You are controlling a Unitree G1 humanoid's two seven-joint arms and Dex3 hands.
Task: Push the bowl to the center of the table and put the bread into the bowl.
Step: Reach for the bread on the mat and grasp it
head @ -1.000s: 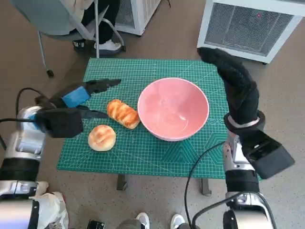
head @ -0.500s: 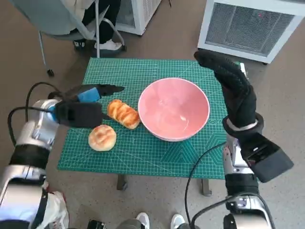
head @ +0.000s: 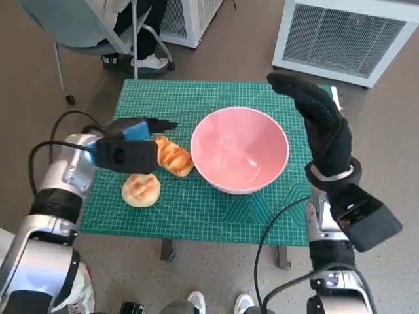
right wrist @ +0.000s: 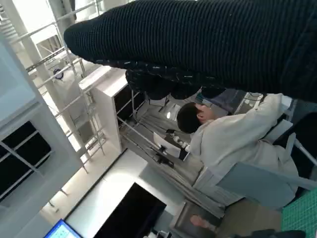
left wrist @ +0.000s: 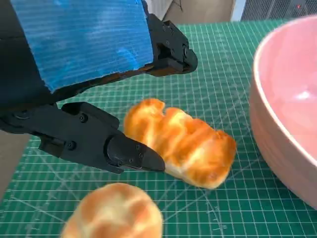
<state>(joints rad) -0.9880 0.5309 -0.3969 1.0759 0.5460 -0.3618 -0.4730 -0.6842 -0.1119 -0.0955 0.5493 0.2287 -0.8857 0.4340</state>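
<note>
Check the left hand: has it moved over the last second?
Yes. In the head view the left hand has moved toward the pink bowl; its fingers now straddle the long bread, open and not gripping it.

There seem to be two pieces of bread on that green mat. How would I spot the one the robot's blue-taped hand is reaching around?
Start at the big pink bowl on the green mat. Just beside its rim, on the side of the left hand, lies the long bread, between that hand's spread fingers. It is an elongated, ridged, golden loaf, whereas the round bun near it is paler and lies farther from the bowl.
</note>
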